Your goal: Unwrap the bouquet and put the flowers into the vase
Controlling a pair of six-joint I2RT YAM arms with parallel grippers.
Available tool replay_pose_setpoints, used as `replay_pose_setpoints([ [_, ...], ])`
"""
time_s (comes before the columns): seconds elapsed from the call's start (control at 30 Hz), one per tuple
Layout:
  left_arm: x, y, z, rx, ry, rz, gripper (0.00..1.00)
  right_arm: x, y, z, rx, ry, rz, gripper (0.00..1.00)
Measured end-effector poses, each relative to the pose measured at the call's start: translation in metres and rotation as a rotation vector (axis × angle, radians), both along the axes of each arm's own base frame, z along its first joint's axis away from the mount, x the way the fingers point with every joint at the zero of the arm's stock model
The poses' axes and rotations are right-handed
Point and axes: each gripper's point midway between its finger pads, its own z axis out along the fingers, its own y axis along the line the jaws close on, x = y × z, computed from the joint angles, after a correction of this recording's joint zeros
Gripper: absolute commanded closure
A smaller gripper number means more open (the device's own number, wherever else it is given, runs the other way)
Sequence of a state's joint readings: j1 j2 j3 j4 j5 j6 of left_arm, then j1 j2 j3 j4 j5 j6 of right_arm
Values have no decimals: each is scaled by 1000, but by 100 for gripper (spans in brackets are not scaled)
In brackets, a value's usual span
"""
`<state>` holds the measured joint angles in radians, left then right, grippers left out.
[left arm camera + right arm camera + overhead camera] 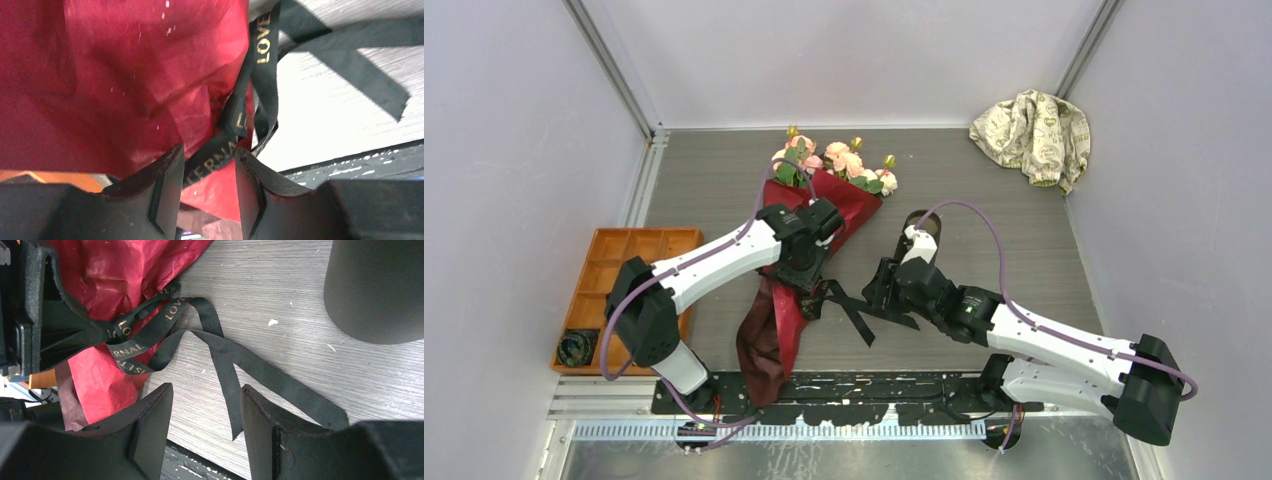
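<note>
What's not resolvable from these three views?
- Stems of the flowers: top view, inside the wrapping paper, under the left arm.
- Vase: right wrist view, cut by the frame edges; top view, partly behind the right arm.
- Dark item in the tray: top view, too small.

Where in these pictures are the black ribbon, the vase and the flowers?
black ribbon (280, 379), right wrist view, on its long loose tail.
vase (375, 290), right wrist view, on its black side wall.
flowers (844, 160), top external view, on the pink blooms.
</note>
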<state>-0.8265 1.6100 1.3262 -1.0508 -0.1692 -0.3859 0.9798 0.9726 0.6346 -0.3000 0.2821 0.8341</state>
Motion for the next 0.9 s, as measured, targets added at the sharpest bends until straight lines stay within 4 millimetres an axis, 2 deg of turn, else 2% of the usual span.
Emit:
replay_pose_setpoints([
  [0.2,-18,12,-1,62,58,-8,58,-1,-1,-4,-4,4,1,42],
  [0.33,-28,13,-3,67,91,-8,58,-1,-1,-5,-3,6,4,42],
  [0.6,-60,26,-29,90,217,-14,58,-2,0,-5,2,10,6,42],
  [0.73,-69,26,-37,86,250,-16,65,-3,1,-4,5,14,8,42],
  [0.9,-65,19,-39,59,232,-7,76,-3,1,-4,7,14,8,44],
])
